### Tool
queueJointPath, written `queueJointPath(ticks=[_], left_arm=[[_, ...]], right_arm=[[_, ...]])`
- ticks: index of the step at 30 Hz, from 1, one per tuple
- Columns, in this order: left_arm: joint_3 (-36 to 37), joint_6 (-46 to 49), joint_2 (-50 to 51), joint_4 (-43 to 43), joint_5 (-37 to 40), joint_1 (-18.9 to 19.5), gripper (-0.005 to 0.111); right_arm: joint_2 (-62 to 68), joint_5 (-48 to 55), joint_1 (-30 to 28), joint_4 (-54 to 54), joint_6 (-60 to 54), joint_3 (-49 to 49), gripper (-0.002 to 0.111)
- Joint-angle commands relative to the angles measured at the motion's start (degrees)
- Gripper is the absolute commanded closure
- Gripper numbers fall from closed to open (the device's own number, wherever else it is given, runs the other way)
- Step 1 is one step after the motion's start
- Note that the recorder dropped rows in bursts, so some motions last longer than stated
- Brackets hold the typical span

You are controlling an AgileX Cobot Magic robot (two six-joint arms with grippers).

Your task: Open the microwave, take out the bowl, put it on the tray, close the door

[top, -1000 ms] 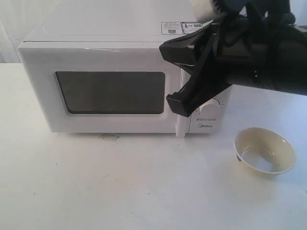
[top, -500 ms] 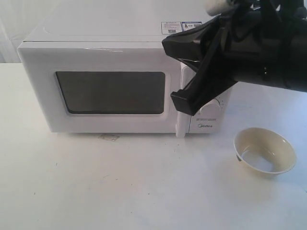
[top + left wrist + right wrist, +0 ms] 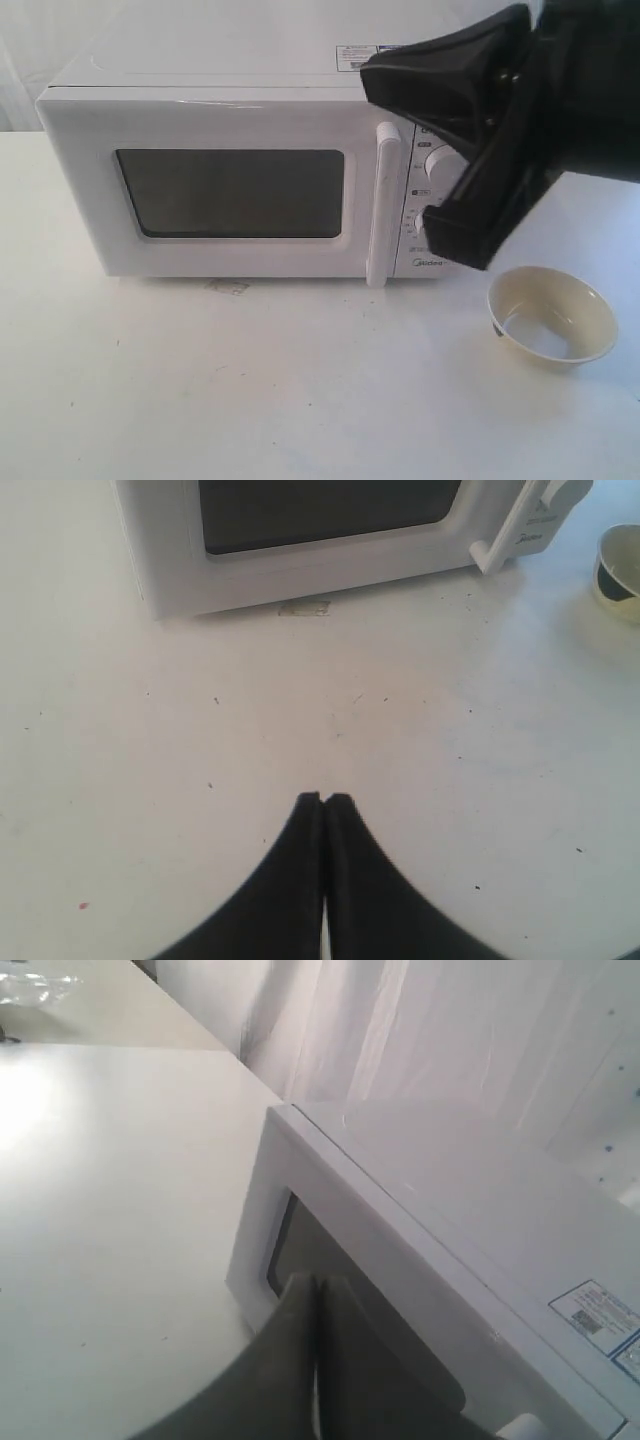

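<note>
The white microwave (image 3: 230, 120) stands at the back of the table. Its door (image 3: 100, 190) is closed, and the vertical bar handle (image 3: 383, 200) shows in full. The cream bowl (image 3: 551, 315) sits upright on the table, right of the microwave and in front of it; its edge also shows in the left wrist view (image 3: 620, 565). My right gripper (image 3: 372, 80) hangs shut and empty in front of the dial panel, pointing along the microwave's (image 3: 470, 1190) front, fingertips together (image 3: 316, 1280). My left gripper (image 3: 325, 798) is shut and empty over bare table, well in front of the door (image 3: 300, 570).
The white table (image 3: 250, 380) stretches in front of the microwave, with a small label stuck on it (image 3: 228, 287) by the base. A white curtain (image 3: 420, 1030) hangs behind. No tray is in view. The right arm hides most of the dials.
The right gripper has swung to the right, off the door handle, which was partly covered and now shows whole. The door, the bowl and the left arm have not moved.
</note>
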Motion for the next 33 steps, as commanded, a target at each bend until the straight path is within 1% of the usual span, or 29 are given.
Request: queueJointPath(ticks=[1,7,11,14,19,23,27,30,33], left_arm=[[0.1,-0.2,-0.4,-0.3,0.4,-0.2,0.107],[0.1,-0.2,-0.4,-0.3,0.4,-0.2,0.107],[0.1,-0.2,-0.4,-0.3,0.4,-0.2,0.107],[0.1,-0.2,-0.4,-0.3,0.4,-0.2,0.107],[0.1,-0.2,-0.4,-0.3,0.4,-0.2,0.107],[0.1,-0.2,-0.4,-0.3,0.4,-0.2,0.107],[0.1,-0.2,-0.4,-0.3,0.4,-0.2,0.107],[0.1,-0.2,-0.4,-0.3,0.4,-0.2,0.107],[0.1,-0.2,-0.4,-0.3,0.4,-0.2,0.107]], right_arm=[[-5.4,2.9,0.3,-0.5,0.3,0.2,0.108],[-12.6,10.7,0.3,-5.9,0.3,0.4,0.108],[-18.0,11.4,-0.5,-7.0,0.3,3.2,0.108],[-22.5,11.0,-2.4,-7.1,0.3,6.1,0.108],[-30.7,9.7,-7.0,-7.1,0.8,11.7,0.108],[-36.7,3.8,-11.5,-7.1,4.1,16.8,0.108],[-43.7,-0.9,-18.3,-7.1,7.7,23.5,0.108],[-47.3,-1.1,-23.0,-7.1,8.0,28.0,0.108],[-47.8,-2.6,-24.4,-7.1,10.0,31.3,0.108]])
